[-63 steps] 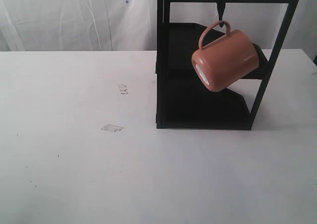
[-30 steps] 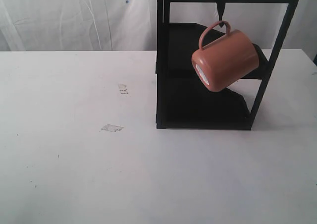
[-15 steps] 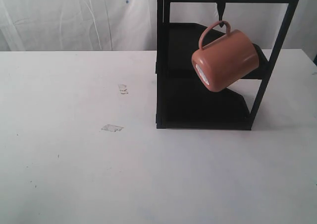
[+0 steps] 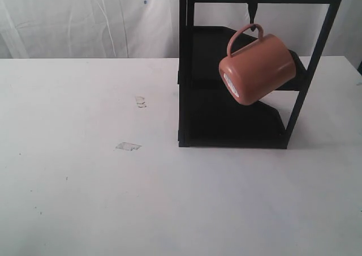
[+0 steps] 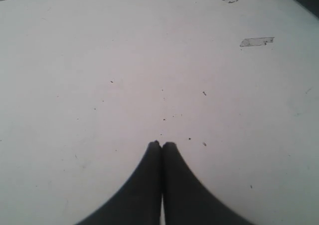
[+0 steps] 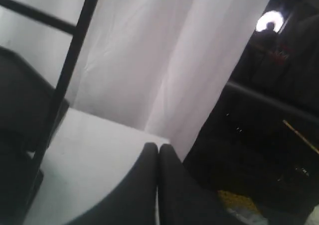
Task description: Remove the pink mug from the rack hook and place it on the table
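The pink mug point(image 4: 257, 69) hangs on the rack hook point(image 4: 253, 9), jaws of left gripper point(image 5: 161, 144) and right gripper point(image 6: 158, 145) clenched, empty.

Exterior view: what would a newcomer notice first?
The pink mug stands out: it hangs tilted by its handle from the hook on the top bar of the black rack, right of centre, with its base turned down and left. Around it spreads the white table, with a small tape patch left of the rack. The left end effector and right end effector show only in the wrist views, both shut on nothing.
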Controlling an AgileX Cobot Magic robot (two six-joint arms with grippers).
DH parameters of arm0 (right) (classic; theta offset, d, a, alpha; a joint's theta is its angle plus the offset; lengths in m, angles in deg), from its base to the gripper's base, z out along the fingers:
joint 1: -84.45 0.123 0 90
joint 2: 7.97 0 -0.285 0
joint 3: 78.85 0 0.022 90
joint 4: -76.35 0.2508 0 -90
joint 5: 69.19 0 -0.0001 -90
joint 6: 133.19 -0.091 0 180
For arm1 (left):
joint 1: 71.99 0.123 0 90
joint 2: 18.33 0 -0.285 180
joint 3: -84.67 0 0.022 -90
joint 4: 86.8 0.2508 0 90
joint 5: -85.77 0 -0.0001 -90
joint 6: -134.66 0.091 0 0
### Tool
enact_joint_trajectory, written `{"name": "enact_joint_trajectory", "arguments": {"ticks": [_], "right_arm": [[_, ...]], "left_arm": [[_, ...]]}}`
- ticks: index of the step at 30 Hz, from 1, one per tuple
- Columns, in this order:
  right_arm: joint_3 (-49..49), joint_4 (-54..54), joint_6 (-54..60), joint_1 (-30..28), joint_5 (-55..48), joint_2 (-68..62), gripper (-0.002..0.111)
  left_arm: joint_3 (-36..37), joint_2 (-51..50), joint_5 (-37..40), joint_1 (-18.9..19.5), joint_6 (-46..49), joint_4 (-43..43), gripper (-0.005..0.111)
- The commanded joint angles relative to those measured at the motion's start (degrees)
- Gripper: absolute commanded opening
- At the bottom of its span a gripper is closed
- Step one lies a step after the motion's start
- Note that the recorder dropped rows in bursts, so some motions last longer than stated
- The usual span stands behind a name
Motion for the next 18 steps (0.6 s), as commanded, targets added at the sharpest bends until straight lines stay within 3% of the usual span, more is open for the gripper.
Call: {"name": "enact_joint_trajectory", "arguments": {"ticks": [1,5,8,14,18], "right_arm": [[-0.1,-0.3,-3.2,1.0,8.9,-9.1,0.000],[3.1,0.5,-22.6,2.0,-0.9,-18.9,0.000],[7.2,1.8,-21.5,4.7,-7.3,-25.3,0.000],[15.6,27.1,14.0,12.8,-25.5,-30.9,0.000],[23.1,35.6,22.4,13.1,-41.9,-34.5,0.000]], "left_arm": [[0.1,0.2,-0.1,0.2,0.0,-0.7,0.001],[0.1,0.2,-0.1,0.2,0.0,-0.7,0.001],[0.1,0.2,-0.1,0.2,0.0,-0.7,0.001],[0.1,0.2,-0.1,0.2,0.0,-0.7,0.001],[0.1,0.2,-0.1,0.2,0.0,-0.7,0.001]]}}
